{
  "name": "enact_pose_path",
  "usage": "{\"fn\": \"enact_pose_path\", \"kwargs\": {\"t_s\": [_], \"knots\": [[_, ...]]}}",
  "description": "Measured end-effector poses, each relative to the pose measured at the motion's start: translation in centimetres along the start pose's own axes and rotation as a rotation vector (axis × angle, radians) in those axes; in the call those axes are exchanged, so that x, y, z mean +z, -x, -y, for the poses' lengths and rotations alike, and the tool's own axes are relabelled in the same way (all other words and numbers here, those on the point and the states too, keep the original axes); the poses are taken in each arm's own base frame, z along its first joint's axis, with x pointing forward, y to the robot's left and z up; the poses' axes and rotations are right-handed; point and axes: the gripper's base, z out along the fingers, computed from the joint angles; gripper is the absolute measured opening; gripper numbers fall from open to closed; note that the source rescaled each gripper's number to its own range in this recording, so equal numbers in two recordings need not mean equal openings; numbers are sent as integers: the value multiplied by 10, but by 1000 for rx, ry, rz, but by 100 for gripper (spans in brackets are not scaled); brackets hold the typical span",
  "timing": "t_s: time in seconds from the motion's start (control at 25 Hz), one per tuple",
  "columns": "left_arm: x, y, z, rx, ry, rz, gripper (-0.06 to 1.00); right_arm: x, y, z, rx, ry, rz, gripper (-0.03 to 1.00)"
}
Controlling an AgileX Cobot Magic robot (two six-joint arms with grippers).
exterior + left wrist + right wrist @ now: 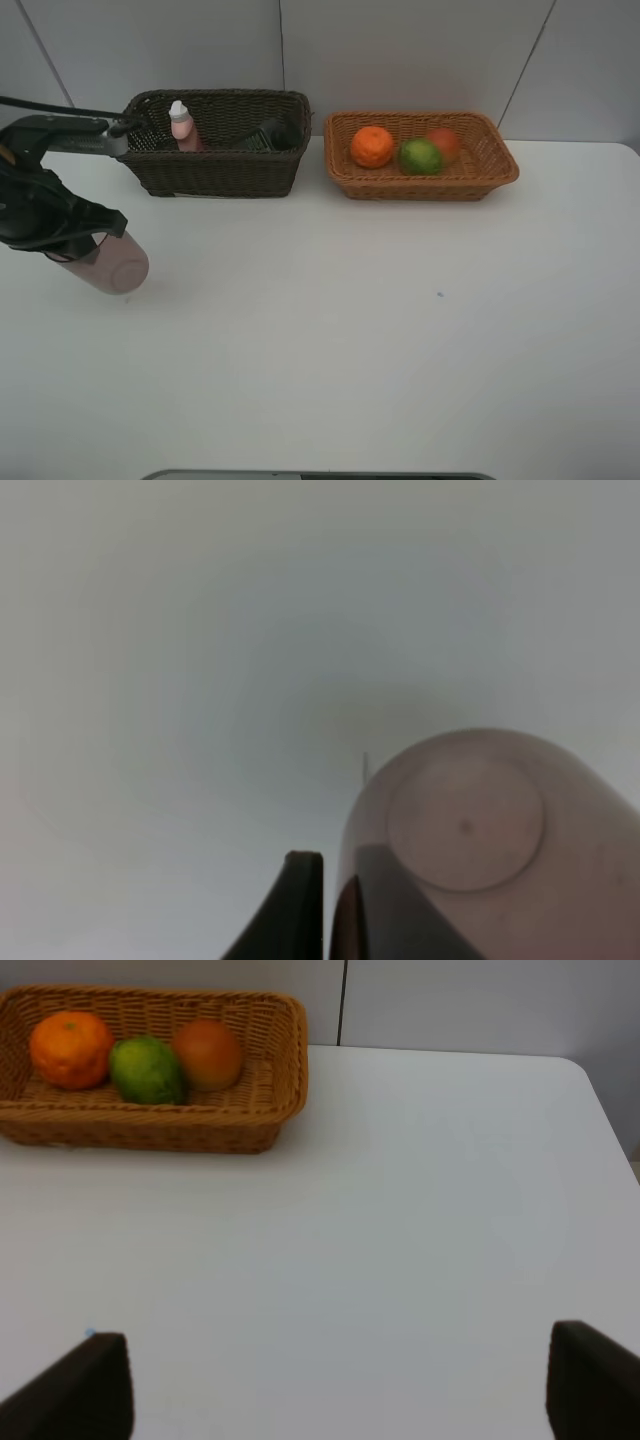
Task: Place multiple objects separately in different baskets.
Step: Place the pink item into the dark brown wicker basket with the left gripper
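Mauve cup [112, 264] clamped in left tool [325, 910] over the table [350, 340], dark basket [220, 170] nearby holding pink bottle [182, 126], tan basket [420, 180] holding orange [372, 146], right tool [330, 1385] spread apart, empty

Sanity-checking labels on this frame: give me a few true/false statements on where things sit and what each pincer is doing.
1. The tan basket holds three fruits. True.
2. The left pincer is shut on the cup. True.
3. The pink bottle lies on the table. False: it stands in the dark basket.
4. The right pincer grips the orange. False: it is open over bare table, holding nothing.
5. The green fruit sits between the orange and the peach. True.
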Motion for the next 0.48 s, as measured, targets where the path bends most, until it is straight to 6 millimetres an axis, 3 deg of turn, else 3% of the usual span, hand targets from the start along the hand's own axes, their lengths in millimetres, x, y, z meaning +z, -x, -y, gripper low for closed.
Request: {"fn": "enact_pose_path", "kwargs": {"t_s": [0.32, 0.48], "knots": [[-44, 76, 6, 12, -12, 230, 1, 0, 0, 0, 0, 0, 0, 79], [-50, 110, 9, 13, -17, 295, 1, 0, 0, 0, 0, 0, 0, 79]]}}
